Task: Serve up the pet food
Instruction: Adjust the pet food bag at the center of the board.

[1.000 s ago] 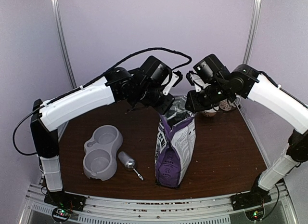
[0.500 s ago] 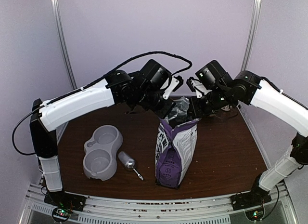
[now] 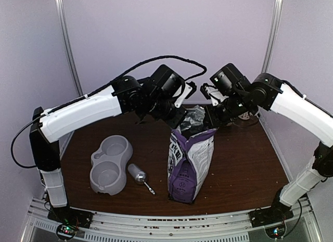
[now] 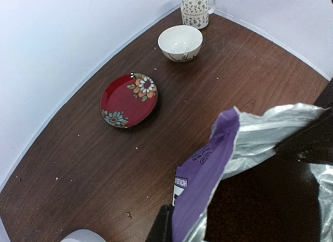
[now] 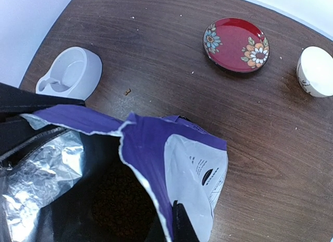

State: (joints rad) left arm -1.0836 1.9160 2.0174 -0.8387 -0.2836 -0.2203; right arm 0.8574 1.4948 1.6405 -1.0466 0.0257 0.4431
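Both grippers are pinching the torn mouth of the purple bag (image 3: 188, 158), which is standing upright in the middle of the counter (image 3: 244, 164). The left gripper (image 3: 180, 121) is clamping the lip on its own side and the right gripper (image 3: 210, 119) the opposite lip, each closed on thin foil. The pet food (image 4: 255, 200) is sitting deep inside the bag as a dark brown mass, and none is showing in the grey double bowl (image 3: 109, 164) lying beside the scoop (image 3: 139, 175). The danger, as I am judging it, is lying in the pull: with the arms drawing apart unevenly, the foil could be slipping free or tearing further. The tall bag could also be tipping, spilling kibble across the counter.
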